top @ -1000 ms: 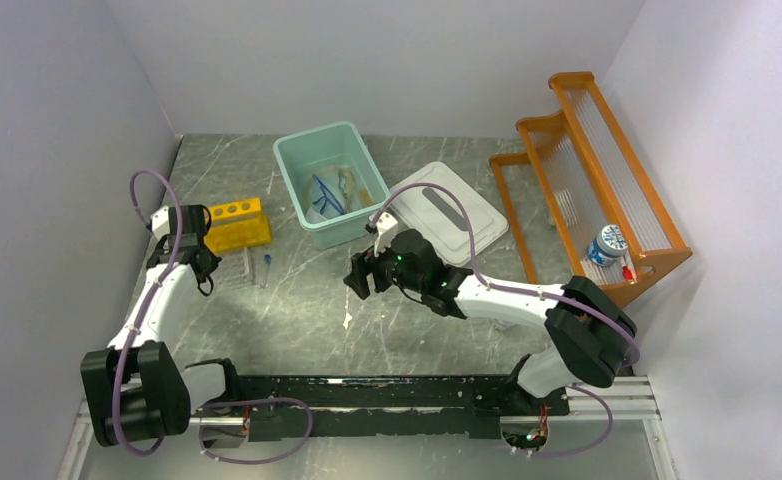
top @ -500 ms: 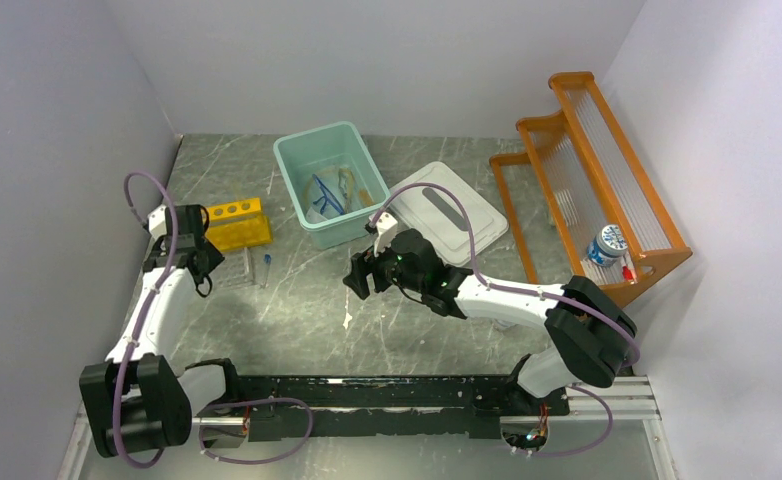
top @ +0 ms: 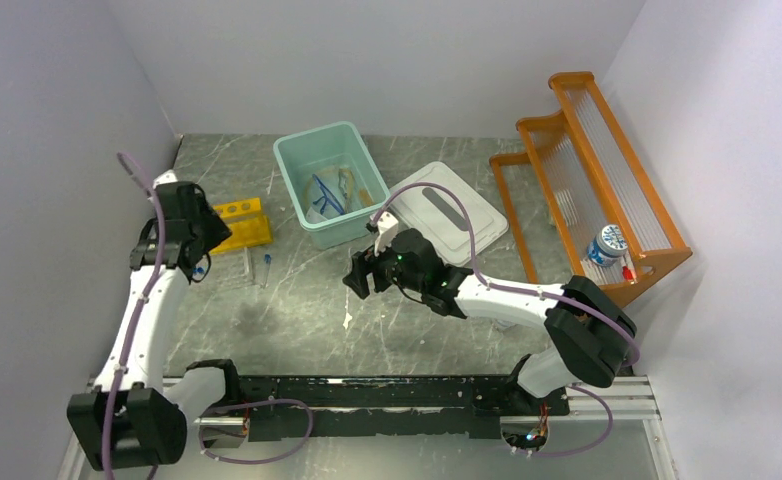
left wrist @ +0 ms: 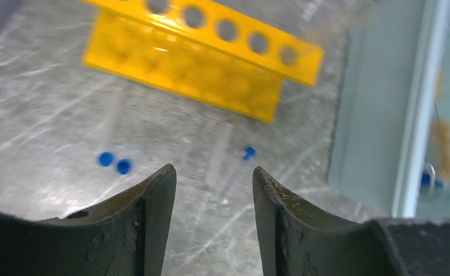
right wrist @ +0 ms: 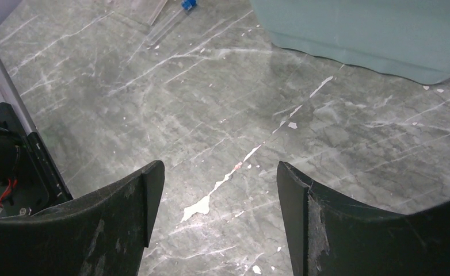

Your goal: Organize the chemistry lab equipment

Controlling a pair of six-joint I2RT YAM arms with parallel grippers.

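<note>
The yellow tube rack (top: 239, 224) lies on the table at the left and shows in the left wrist view (left wrist: 199, 54). Clear test tubes with a blue cap (top: 265, 268) lie just in front of it (left wrist: 247, 153). Two loose blue caps (left wrist: 114, 163) lie to their left. My left gripper (top: 195, 245) is open and empty above the rack's near-left end (left wrist: 214, 172). My right gripper (top: 359, 280) is open and empty over bare table (right wrist: 220, 169). Blue and tan items lie in the teal bin (top: 324, 185).
A white lid (top: 452, 212) lies right of the bin. The orange wooden shelf (top: 592, 170) stands at the right and holds a small blue-and-white container (top: 605, 244). Walls close in at the left, back and right.
My left arm has lifted and moved toward the back, over the rack's left end. My right arm has not moved.
</note>
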